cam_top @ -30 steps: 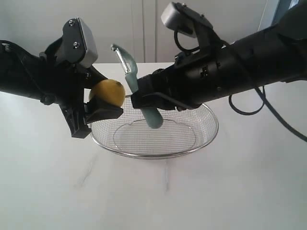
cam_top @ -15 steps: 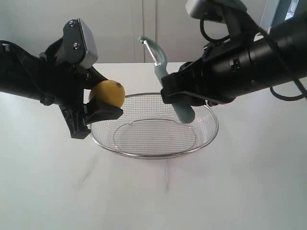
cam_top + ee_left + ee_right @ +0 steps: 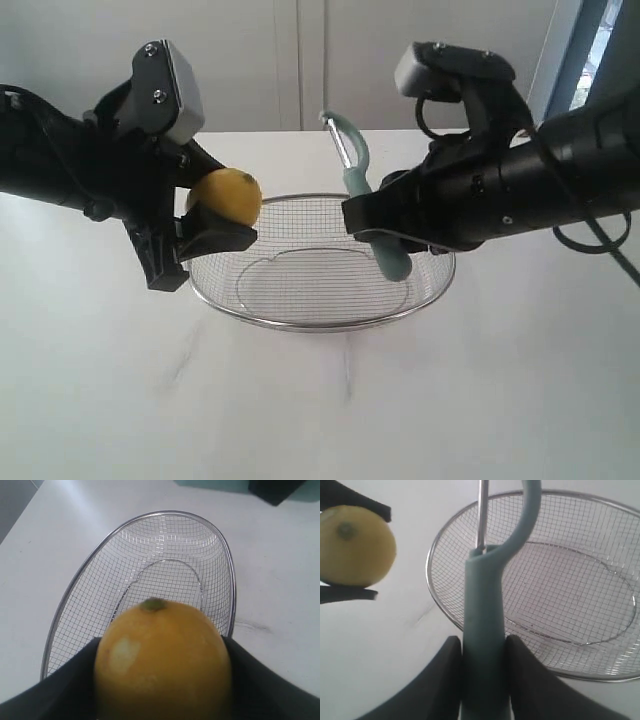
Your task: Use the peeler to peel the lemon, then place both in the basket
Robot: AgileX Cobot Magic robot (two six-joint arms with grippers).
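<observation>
Above the white table, the peeler has moved rightward.

Exterior camera: slightly raised, mid-range, facing across table. Wrist cameras: very close, looking down-forward. All three share basket.

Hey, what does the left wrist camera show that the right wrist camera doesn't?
Only the left wrist view: a pale patch on the skin of the lemon, close up. Only the right wrist view: the peeler plainly, its teal handle clamped between the right fingers; the left catches just a teal blur at its edge. Both: the lemon held in the left fingers, and the wire basket on the white table, nothing in it.
</observation>
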